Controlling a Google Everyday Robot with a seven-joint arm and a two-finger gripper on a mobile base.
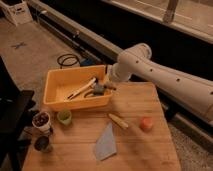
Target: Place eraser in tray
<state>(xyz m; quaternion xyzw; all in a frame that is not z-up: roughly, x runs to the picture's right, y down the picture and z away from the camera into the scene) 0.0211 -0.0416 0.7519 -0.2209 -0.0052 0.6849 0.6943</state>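
Over yellow plastic tray (70, 101), closed jaws.

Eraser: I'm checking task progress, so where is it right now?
In the camera view, the eraser is at the tip of the shut gripper, inside the right end of the yellow tray, beside a pale long-handled tool.

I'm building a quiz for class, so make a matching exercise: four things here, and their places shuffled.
1 gripper
2 green cup
3 round orange-red object
4 grey cloth

A right side of the table
B over the right end of the tray
C middle of the table, nearer the camera
D by the tray's front wall

Pairs: 1-B, 2-D, 3-A, 4-C
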